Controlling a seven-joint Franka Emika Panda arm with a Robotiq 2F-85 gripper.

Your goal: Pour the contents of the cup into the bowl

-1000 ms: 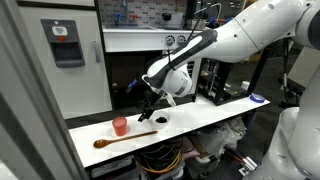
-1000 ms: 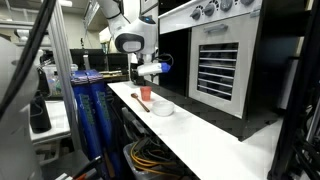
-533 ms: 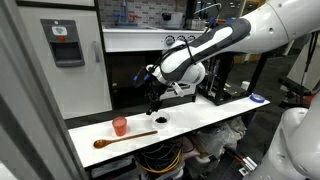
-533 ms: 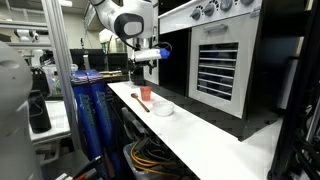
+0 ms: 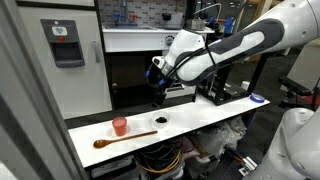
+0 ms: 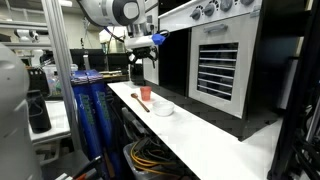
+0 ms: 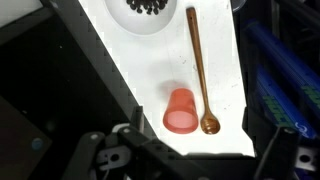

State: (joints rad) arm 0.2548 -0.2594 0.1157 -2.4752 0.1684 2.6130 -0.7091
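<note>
Gripper (image 5: pixel 157 98) hangs high above the table (image 5: pixel 212 112), holding nothing — how wide it is open I cannot tell. Red cup (image 7: pixel 181 110) stands alone; bowl (image 7: pixel 150 24) has dark bits inside — pouring seems done.

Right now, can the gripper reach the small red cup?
Probably yes: the red cylindrical cup stands unobstructed on the white table below the gripper; only the long brown wooden spoon lies close beside it.

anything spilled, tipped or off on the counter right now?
Nothing stands out. The cup looks upright beside the wooden spoon, which lies flat. The bowl holds dark bits; none show on the white counter around it.
</note>
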